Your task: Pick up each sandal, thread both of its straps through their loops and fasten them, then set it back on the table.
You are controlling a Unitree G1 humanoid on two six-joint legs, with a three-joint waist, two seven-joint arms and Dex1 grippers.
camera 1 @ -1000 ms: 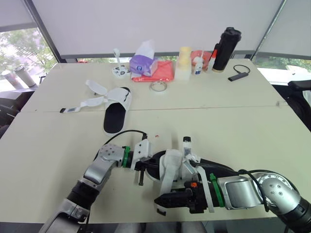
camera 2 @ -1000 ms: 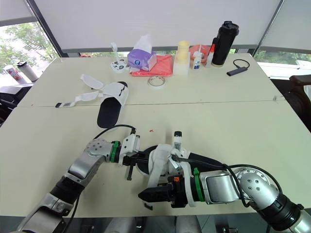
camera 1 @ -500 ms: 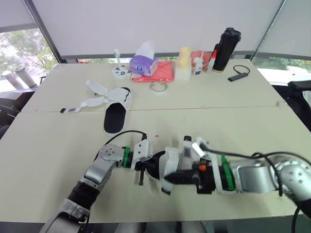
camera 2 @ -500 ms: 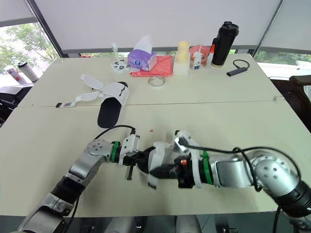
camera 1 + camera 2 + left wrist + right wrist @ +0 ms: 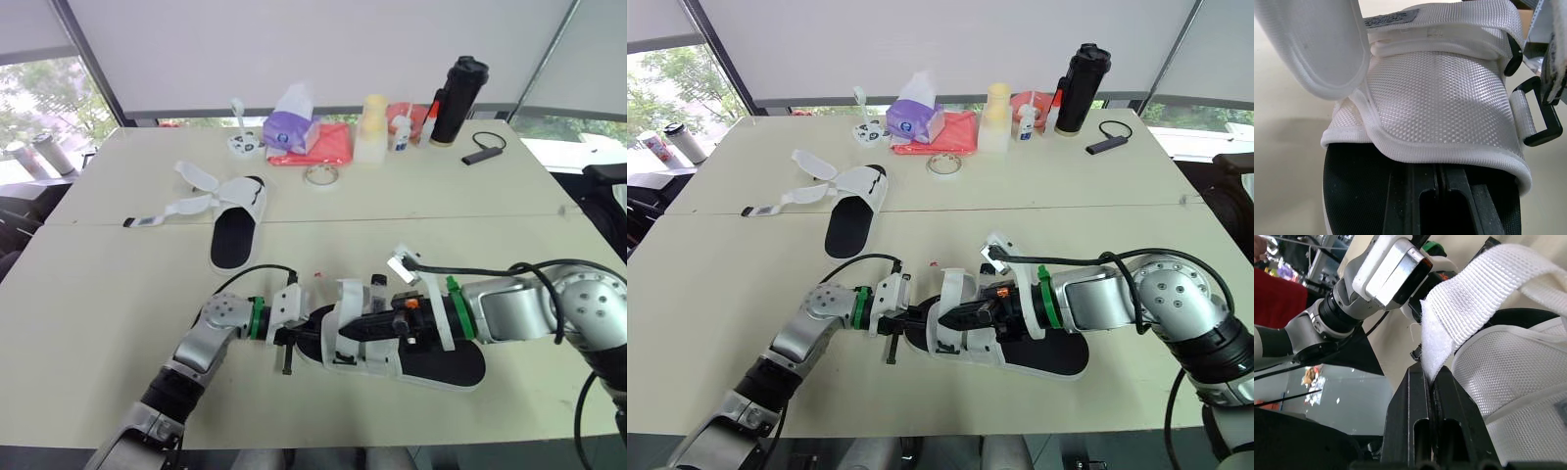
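Near sandal (image 5: 446, 364) is lying flat on the bench (image 5: 509, 225), close to the robot's side. Left end effector (image 5: 299, 333) is clamped on its toe end. Right end effector (image 5: 1431, 377) is pinched tight on a white strap (image 5: 1488, 289), holding it up over the mesh upper. Other sandal (image 5: 235, 225) sits well back on the left, straps splayed open.

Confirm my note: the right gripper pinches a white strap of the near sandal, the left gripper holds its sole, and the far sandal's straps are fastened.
Wrong on the far sandal: its straps lie open, in the left eye view. The right gripper does pinch a white strap of the near sandal, and the left gripper holds its sole.
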